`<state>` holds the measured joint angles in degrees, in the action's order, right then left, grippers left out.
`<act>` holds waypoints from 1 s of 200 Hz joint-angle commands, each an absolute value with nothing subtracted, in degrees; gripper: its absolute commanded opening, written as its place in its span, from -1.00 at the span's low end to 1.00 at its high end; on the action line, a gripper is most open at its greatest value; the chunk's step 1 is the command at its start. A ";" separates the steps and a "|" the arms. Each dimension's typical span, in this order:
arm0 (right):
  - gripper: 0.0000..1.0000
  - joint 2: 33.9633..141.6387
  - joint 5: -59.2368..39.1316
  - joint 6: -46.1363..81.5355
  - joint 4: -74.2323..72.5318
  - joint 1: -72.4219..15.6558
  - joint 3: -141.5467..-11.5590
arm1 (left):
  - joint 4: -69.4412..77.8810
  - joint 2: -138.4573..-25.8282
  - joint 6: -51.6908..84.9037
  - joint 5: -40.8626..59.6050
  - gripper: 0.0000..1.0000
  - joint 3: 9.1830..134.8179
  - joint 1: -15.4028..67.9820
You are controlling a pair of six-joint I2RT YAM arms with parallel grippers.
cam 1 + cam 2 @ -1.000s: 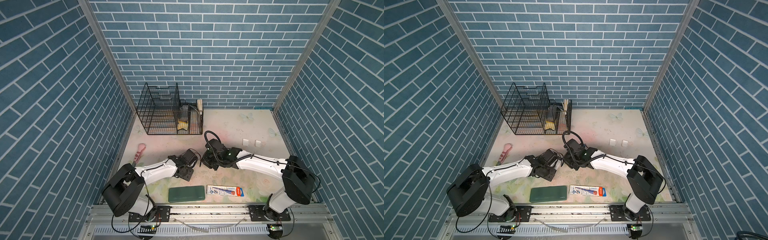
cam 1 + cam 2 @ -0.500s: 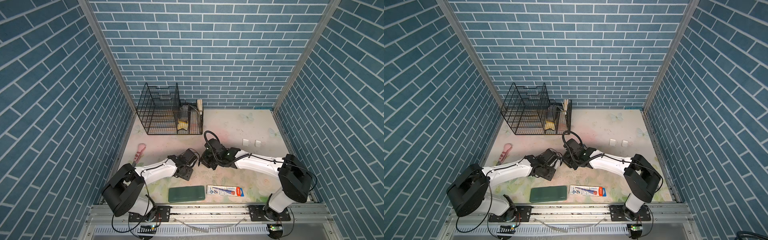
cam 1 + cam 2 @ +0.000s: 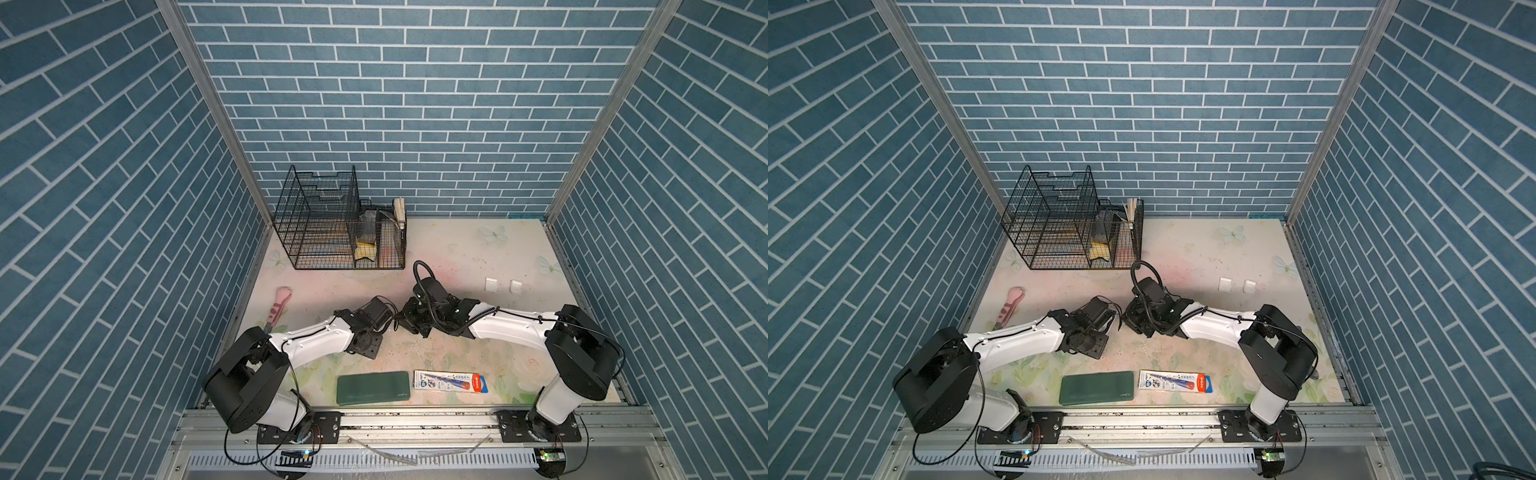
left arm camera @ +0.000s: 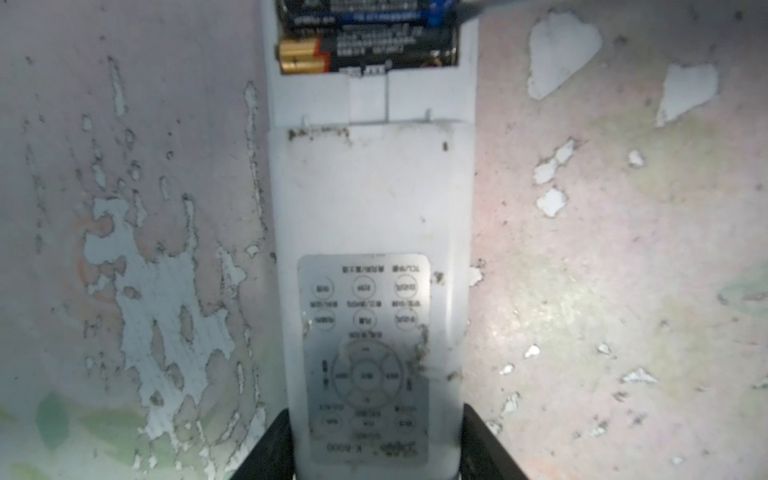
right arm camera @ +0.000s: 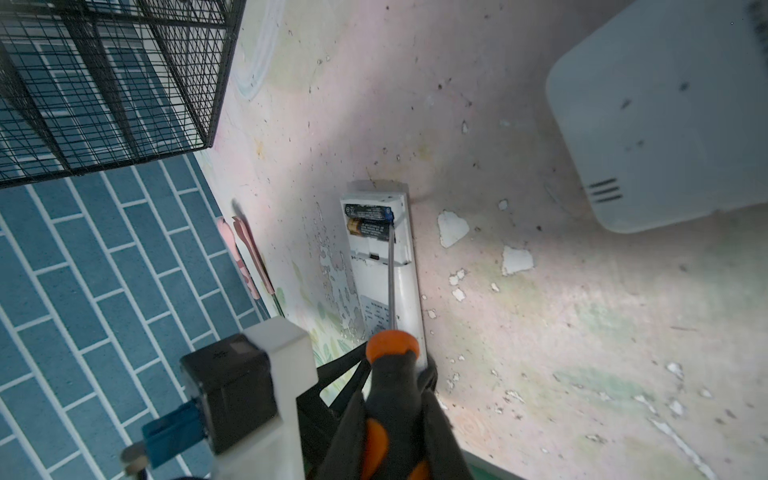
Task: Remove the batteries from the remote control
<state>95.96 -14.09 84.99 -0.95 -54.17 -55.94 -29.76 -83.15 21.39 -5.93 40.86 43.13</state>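
Centrally on the table (image 3: 457, 249), the left gripper (image 4: 376, 451) is clamped on one end of the white remote control (image 4: 370, 199), apparently steadying it, while the right gripper (image 5: 395, 415) grips an orange-handled screwdriver (image 5: 390, 345) whose tip reaches the batteries (image 5: 370, 224) seated in the open compartment, seemingly to pry them out.

The left arm (image 3: 316, 343) and right arm (image 3: 511, 332) stretch low and inward, wrists nearly meeting. The left tool (image 4: 376, 449) clamps the end of the remote control (image 4: 370, 199). The right tool (image 5: 392, 419) grips the handle of the screwdriver (image 5: 390, 365).
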 commanded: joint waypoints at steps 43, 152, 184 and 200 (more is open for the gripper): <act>-1.00 97.92 -21.48 77.51 -3.55 -54.05 -58.82 | -28.39 -83.65 16.50 0.67 -0.39 40.96 45.78; -1.00 94.22 -20.24 73.17 1.29 -53.46 -62.63 | -28.45 -83.86 16.17 0.46 -0.40 41.13 46.74; -1.00 90.38 -13.82 71.98 9.45 -53.35 -61.39 | -28.87 -83.38 16.70 -0.54 -0.35 41.11 46.76; -1.00 87.95 -10.60 72.14 12.23 -53.27 -59.74 | -29.38 -83.32 16.96 -1.60 -0.07 41.43 46.76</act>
